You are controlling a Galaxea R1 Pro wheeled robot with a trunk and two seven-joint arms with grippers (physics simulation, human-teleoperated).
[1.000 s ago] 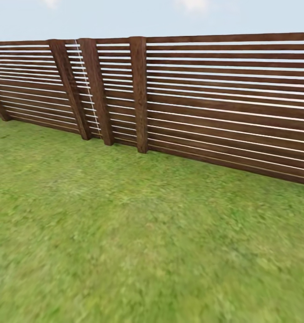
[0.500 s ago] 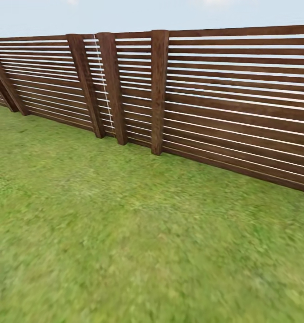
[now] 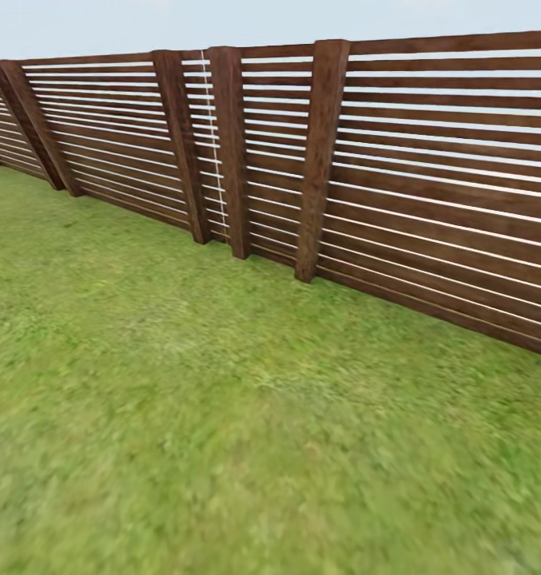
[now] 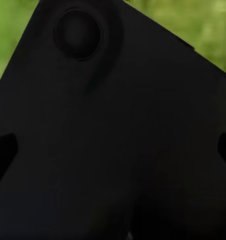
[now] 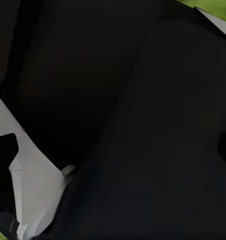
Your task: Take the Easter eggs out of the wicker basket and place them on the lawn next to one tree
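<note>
Several thick posts stand in my head view's brown slatted fence (image 3: 430, 184), behind blurred green lawn (image 3: 222, 415). My left wrist sees a dark, smooth body panel (image 4: 113, 140); my right wrist, black and grey panels (image 5: 32, 185). I cannot tell how either gripper stands.

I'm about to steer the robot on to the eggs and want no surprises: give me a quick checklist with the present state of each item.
1. Lawn ahead free of obstacles: ok.
2. Clearance from the slatted fence: ok, grass lies between.
3. Wicker basket located: not ok.
4. Target tree located: not ok.
5. Left claw open: cannot tell, dark robot parts block that wrist camera.
6. Right claw open: cannot tell, same reason.
</note>
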